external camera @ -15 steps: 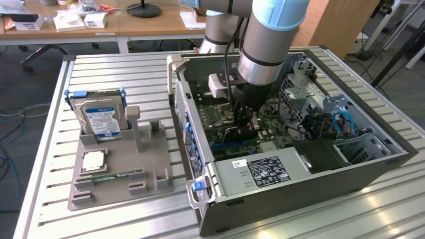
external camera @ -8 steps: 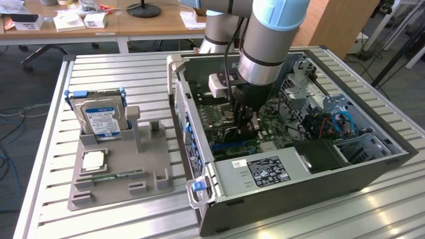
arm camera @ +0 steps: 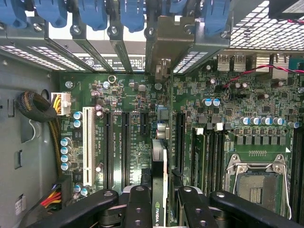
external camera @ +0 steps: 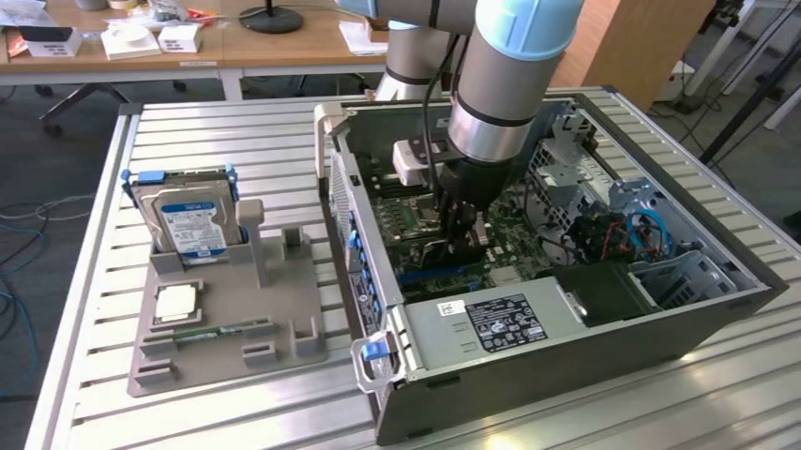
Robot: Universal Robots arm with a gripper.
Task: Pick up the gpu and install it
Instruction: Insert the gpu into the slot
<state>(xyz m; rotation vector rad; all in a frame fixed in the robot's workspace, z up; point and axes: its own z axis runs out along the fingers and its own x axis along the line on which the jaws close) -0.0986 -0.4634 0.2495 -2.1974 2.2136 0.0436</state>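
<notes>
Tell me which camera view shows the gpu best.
The wrist view: the gpu stands edge-on between the gripper fingers, above the motherboard slots. In the exterior view it is a dark shape under the arm.

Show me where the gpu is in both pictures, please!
Exterior view: the gpu hangs on edge inside the open computer case, clamped in the pincer above the motherboard.
Wrist view: the gpu stands edge-on between the pincer arms.
Shared landmark: the green motherboard.

We see our arm (external camera: 507, 84) reaching straight down, gripper (external camera: 459, 230) pointing at six o'clock, fingers (arm camera: 137, 204) clamped.
</notes>
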